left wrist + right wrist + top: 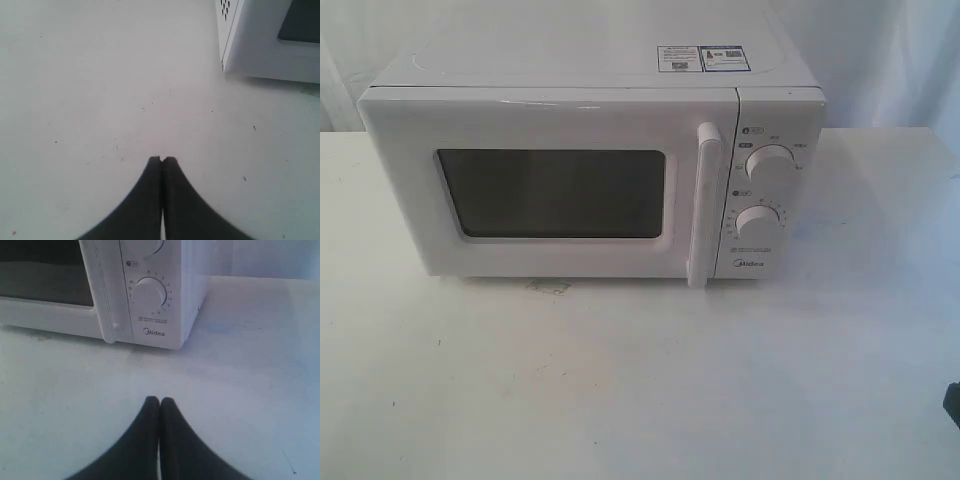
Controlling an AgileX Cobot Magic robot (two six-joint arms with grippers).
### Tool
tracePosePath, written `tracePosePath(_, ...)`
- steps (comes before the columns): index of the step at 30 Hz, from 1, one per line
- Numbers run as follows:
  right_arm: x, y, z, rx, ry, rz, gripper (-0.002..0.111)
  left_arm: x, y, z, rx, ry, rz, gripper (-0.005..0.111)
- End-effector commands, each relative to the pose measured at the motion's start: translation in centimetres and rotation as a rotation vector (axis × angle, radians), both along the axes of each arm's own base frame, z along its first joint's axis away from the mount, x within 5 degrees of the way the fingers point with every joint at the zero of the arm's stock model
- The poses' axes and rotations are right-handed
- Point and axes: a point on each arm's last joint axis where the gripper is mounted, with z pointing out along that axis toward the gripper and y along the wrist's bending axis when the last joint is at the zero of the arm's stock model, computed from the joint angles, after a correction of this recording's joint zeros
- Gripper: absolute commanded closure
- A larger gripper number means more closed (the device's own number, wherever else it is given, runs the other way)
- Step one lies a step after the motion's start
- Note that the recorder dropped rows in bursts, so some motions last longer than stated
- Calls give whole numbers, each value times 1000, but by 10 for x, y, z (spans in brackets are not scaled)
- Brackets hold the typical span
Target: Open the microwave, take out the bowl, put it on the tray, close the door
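White microwave [590,170]: stands at the far middle of the bench [620,390], front facing near.

Its door [550,195]: shut flush. The dark window [555,193] shows nothing of the bowl, which is presumably inside but cannot be confirmed. No tray appears in any view.

Its handle [705,205]: tall and vertical, on the door's right edge just beside the control panel. The hinge is judged to be on the left, so the door should swing out toward the near left.

The left gripper [162,160]: clenched, tips pressed together, holding nothing, well above the bench, back on the near side and well short of the microwave. It is possibly inside the door's arc.

The right gripper [159,400]: likewise clenched and empty, on the near side of the lower knob [149,297]. It is well placed to reach the handle.

Open room: nothing shows on the bench in front of the door.
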Motion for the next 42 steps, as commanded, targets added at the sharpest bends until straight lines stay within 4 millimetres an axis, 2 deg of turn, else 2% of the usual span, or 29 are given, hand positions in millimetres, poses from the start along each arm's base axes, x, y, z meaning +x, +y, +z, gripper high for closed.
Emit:
tracePosePath(1,0,0,-1,1,-3,-1,108,0,0,-1,1,-3,2,107)
tracePosePath(8,0,0,-1,1,-3,-1,108,0,0,-1,1,-3,2,107)
tracePosePath(12,1,0,5,0,-72,5,108,0,0,-1,1,-3,2,107)
tracePosePath(22,2,3,32,74,-355,27,108,0,0,-1,1,-3,2,107)
tracePosePath(27,-2,3,48,253,-494,41,108,0,0,-1,1,-3,2,107)
tracePosePath(28,-4,3,58,280,-516,44,108,0,0,-1,1,-3,2,107)
tracePosePath(33,-8,1,92,344,-470,31,108,0,0,-1,1,-3,2,107)
tracePosePath(37,1,2,110,360,-325,9,108,0,0,-1,1,-3,2,107)
tracePosePath(42,16,10,137,371,-244,44,108,0,0,-1,1,-3,2,107)
